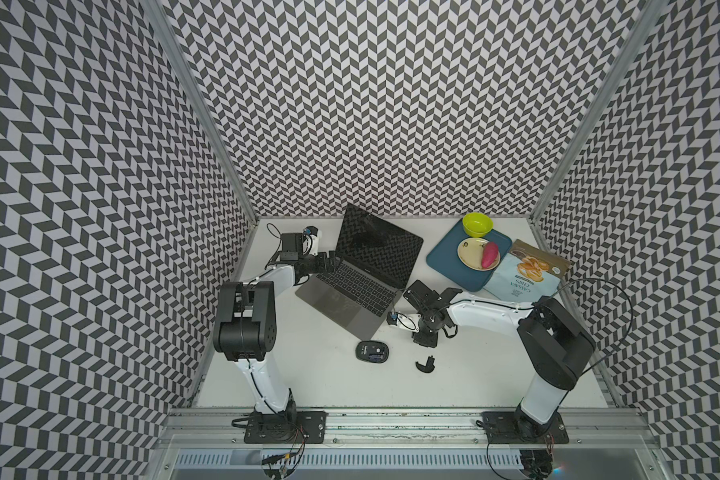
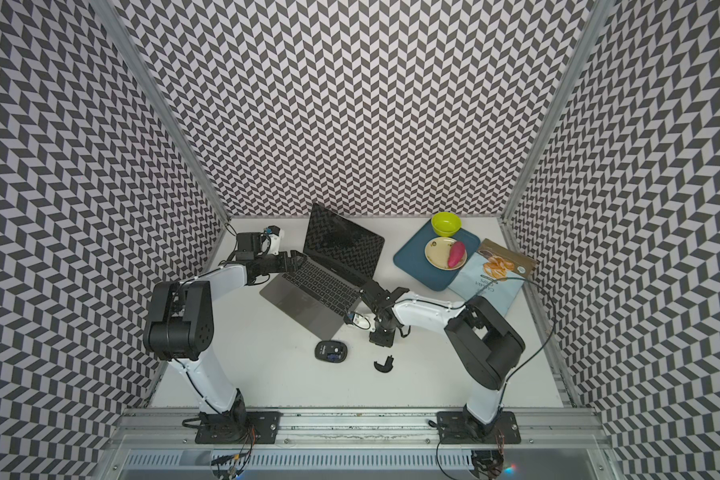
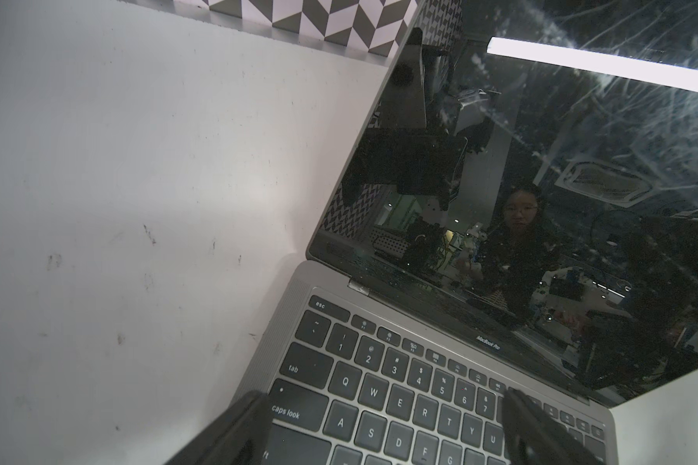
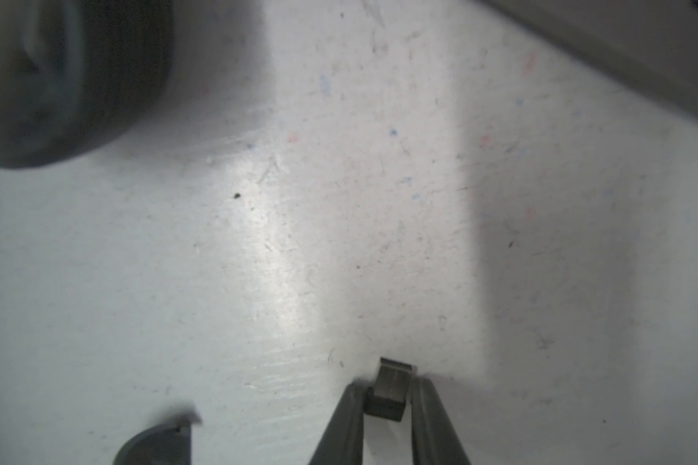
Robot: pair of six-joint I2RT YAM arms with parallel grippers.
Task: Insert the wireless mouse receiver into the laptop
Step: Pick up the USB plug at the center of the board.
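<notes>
Wireless mouse receiver (image 4: 389,387), in the right wrist view: the right jaws stand part open around its black cap, one finger on each side. Its metal plug pokes out past the tips, low down by the bench (image 4: 299,241); I cannot tell whether it touches. Blurred around it are the mouse (image 4: 57,80), the mouse cover (image 4: 158,443) and a grey edge, probably the laptop (image 4: 641,52).

In the left wrist view, the left jaws stand wide apart with nothing gripped. They sit over the left half of the laptop's keyboard, with the dark screen raised behind.

In both top views the right arm (image 1: 487,309) ends just beside the laptop's right side edge (image 2: 352,309), near the front corner. The mouse (image 1: 373,352) and cover (image 1: 425,364) lie apart on the bench in front. The receiver is too small to make out here. The left jaws are at the hinge end of the left edge.

The pick is still under way, and the right jaws have yet to close. After that, the plug must be turned square to a slot, held level and pushed straight. No port shows in any view, so I cannot say which side. The left jaws look placed to brace the laptop.

Count: one receiver, one laptop, one mouse, one cover and two arms. Off to the side are one tray (image 1: 441,257), one green bowl (image 1: 477,223), one plate (image 1: 468,251), one pink item (image 1: 490,255) and one chip bag (image 1: 520,282).
</notes>
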